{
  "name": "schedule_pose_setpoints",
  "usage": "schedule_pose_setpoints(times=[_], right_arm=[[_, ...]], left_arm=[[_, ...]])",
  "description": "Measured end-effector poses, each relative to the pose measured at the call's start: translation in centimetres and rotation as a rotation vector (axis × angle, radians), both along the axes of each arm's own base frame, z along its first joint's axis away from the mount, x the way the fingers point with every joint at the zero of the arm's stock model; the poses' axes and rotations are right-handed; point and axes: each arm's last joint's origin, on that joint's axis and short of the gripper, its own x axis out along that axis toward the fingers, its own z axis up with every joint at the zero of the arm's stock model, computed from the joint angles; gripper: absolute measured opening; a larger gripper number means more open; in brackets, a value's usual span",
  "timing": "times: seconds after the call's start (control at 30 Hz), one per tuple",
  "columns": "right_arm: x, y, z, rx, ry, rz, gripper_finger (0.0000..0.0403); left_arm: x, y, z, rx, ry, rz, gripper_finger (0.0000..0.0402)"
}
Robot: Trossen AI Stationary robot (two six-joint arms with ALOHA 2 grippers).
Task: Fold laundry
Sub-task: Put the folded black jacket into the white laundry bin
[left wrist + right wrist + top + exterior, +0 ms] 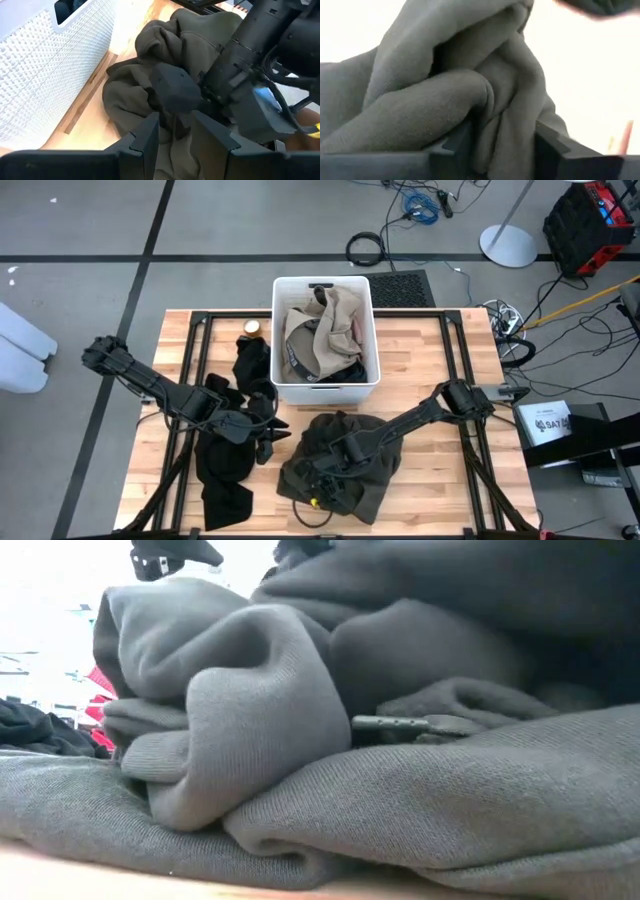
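Centrally, right claw (322, 471), fingers apart around a fold of the olive-grey hoodie (350, 435); left claw (268, 442) parted beside it. Arranging step; spreading flat likely follows.

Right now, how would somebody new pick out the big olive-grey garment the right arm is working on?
Start at the white perforated plastic bin at the table's far edge. The bulky dark olive-grey fleece garment is heaped just in front of it, under the right gripper. Unlike the thin black clothes beside it, it is thick and greenish.
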Motion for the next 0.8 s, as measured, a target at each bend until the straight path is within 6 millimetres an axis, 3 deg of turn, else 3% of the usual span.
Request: schedule_pose_setpoints(times=[0.17,0.43,0.63,0.8], right_arm=[[0.4,0.1,-1.4,-0.125,0.004,0.091,0.0178],[1.5,-2.6,-1.5,-0.052,0.018,0.006,0.0249],[2.9,-4.9,-5.4,0.046,0.114,0.016,0.0284],[3.2,-5.2,-7.5,0.104,0.176,0.004,0.029]], left_arm=[[-0.2,-0.1,-0.2,0.01,0.022,-0.007,0.0121],[-0.2,-0.1,-0.2,0.011,0.023,-0.005,0.0121],[-0.2,0.0,-0.2,-0.002,0.021,0.011,0.0121],[-0.3,-0.2,-0.2,-0.007,0.028,0.003,0.0121]])
